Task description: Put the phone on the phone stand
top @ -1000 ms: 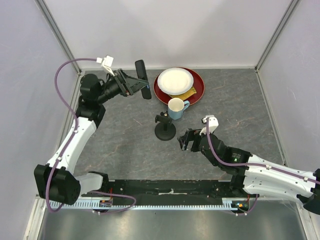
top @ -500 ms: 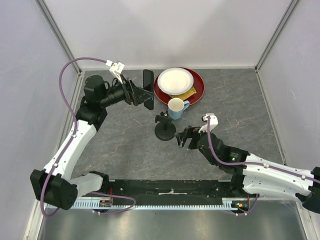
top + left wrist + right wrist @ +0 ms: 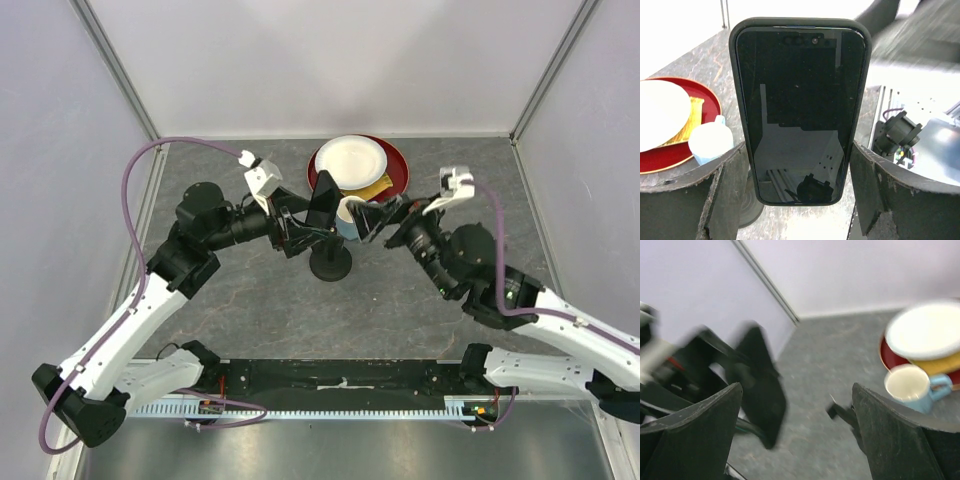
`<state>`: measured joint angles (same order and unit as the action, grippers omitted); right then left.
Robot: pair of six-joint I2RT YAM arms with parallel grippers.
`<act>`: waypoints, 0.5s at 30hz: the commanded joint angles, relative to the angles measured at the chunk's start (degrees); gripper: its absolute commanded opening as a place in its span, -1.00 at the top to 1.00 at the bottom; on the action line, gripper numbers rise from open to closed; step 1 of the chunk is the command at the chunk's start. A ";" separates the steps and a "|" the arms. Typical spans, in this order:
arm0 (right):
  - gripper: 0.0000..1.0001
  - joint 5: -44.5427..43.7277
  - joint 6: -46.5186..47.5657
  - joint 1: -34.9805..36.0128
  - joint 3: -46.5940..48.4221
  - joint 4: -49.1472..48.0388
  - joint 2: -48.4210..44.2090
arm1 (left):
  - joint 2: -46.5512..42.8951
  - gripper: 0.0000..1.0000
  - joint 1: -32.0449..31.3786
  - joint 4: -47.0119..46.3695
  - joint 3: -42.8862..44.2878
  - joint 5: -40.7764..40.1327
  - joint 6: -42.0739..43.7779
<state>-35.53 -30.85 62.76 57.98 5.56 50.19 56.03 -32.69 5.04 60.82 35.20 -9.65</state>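
Observation:
The phone (image 3: 322,203) is a black slab held upright in my left gripper (image 3: 312,222), which is shut on its long edges. It hangs just over the phone stand (image 3: 330,263), whose head it hides. In the left wrist view the phone (image 3: 800,115) fills the middle between the fingers (image 3: 725,195), and the stand's disc base (image 3: 747,205) shows below it. My right gripper (image 3: 378,217) is open and empty, just right of the phone. The blurred right wrist view shows the phone (image 3: 760,385) and the stand's clamp head (image 3: 842,412) between its spread fingers.
A blue mug (image 3: 347,212) stands right behind the stand, between the two grippers. Behind it is a red plate (image 3: 395,175) with a white plate (image 3: 350,160) and something yellow on it. Walls close the back and sides.
My left arm has swung the phone right and toward me, from beside the red plate to over the stand. My right gripper has risen and moved back toward the mug.

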 commanded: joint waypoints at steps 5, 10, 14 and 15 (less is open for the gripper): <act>-0.95 5.39 6.42 -0.10 23.12 13.76 10.27 | 1.71 0.95 -4.22 1.82 1.32 -8.66 8.95; -0.88 8.10 7.82 -0.10 28.85 22.36 17.20 | 2.42 0.95 -4.93 2.43 1.50 -9.45 9.30; -0.64 9.43 7.04 -0.01 30.10 23.88 19.94 | 2.33 0.95 -5.46 2.52 1.41 -10.15 9.56; -0.58 8.64 6.95 -0.01 29.74 23.88 20.03 | 2.33 0.95 -5.63 2.61 1.32 -10.24 9.56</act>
<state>-28.01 -24.51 62.76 86.39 24.16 69.14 59.20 -37.52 11.09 60.82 26.26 -3.09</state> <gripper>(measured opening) 0.835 0.796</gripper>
